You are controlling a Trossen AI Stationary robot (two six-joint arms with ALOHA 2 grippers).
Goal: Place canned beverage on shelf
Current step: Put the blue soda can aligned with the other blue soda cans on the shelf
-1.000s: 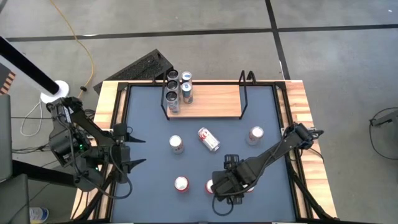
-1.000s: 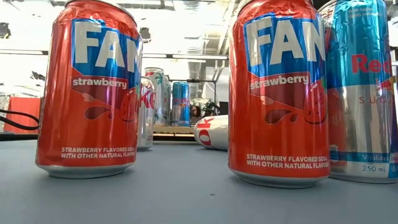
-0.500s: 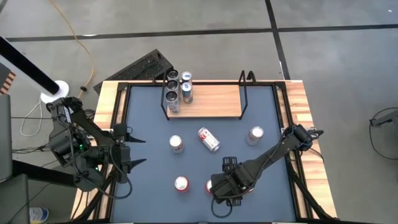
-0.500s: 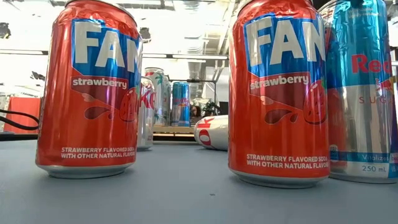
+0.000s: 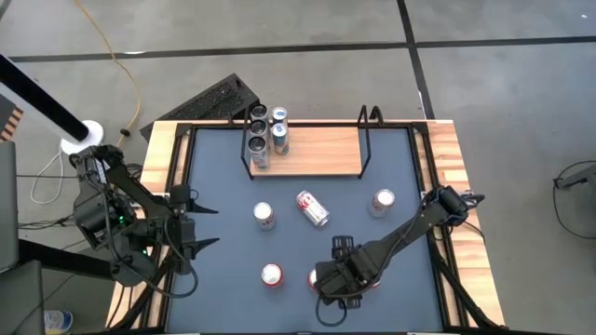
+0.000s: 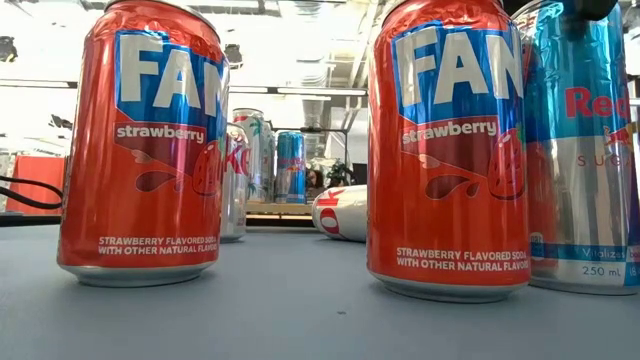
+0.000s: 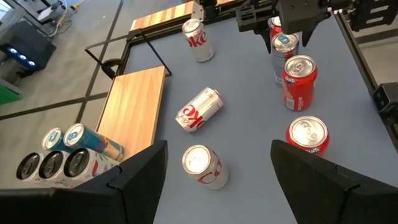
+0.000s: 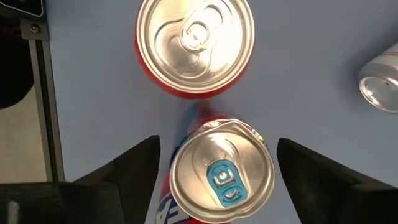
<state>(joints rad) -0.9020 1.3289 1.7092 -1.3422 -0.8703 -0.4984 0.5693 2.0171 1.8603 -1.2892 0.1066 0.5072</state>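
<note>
A slim blue-and-silver can stands upright on the grey table near its near edge, beside two red strawberry soda cans. My right gripper is open above the blue can and points down, one finger on either side of the can's top without touching it. The high view shows this gripper covering the can. The shelf, a light-wood board with black rod uprights, sits at the far side with several cans on its left end. My left gripper waits open and empty at the table's left.
A silver cola can lies on its side mid-table. Two silver cans stand upright to either side of it. The red can stands very close to the blue can. A raised wood rim borders the table.
My right gripper has gone a little toward the near-left and down over the blue can; its dark tip now shows at the top of the low view. The cans have not moved.
</note>
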